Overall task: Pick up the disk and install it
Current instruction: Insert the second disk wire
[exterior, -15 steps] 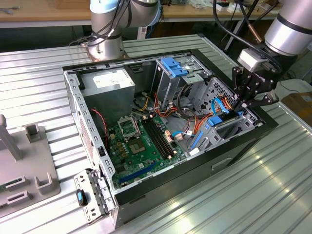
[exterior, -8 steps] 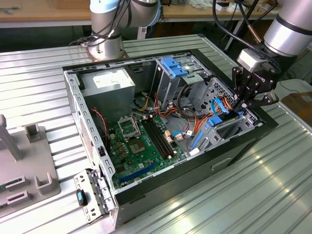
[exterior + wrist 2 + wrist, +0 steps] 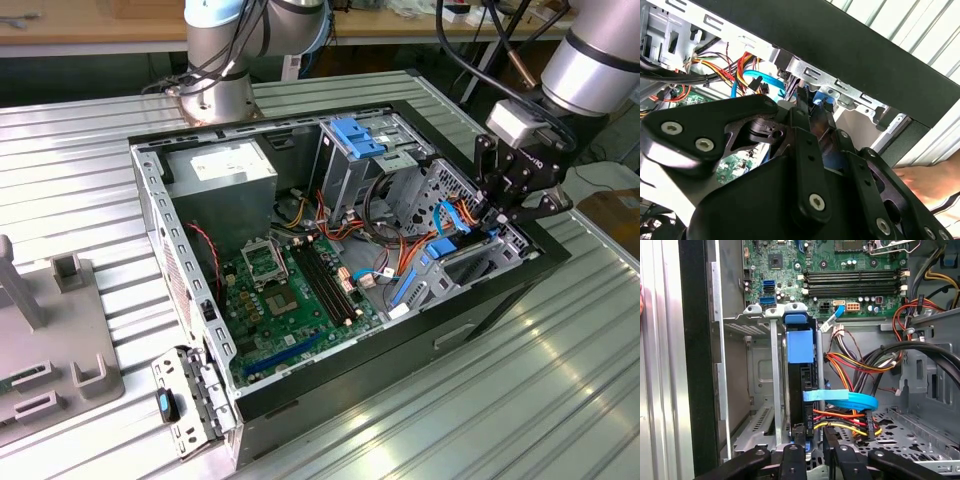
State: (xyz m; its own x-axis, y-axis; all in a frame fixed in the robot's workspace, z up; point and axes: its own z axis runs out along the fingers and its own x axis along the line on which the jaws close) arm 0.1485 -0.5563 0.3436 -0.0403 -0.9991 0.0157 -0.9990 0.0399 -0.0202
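Note:
The disk [image 3: 801, 385] stands on edge in a slot of the metal drive cage [image 3: 760, 390], dark-bodied with a blue carrier and a blue tab at its far end. My gripper [image 3: 815, 455] sits over the disk's near end, and its black fingers [image 3: 792, 462] are part open. In the second wrist view the gripper [image 3: 815, 112] reaches down at the case's side wall with a blue part between its tips. In the exterior view the gripper [image 3: 497, 222] hangs over the case's right end above the blue-railed disk [image 3: 440, 262].
The open computer case [image 3: 150, 200] holds a green motherboard [image 3: 290, 290], a power supply [image 3: 220, 170] and a light-blue bracket [image 3: 357, 135]. Coloured cables [image 3: 855, 402] crowd beside the cage. A person's hand [image 3: 935, 180] rests outside the case. A grey fixture [image 3: 50, 340] stands at the exterior view's left.

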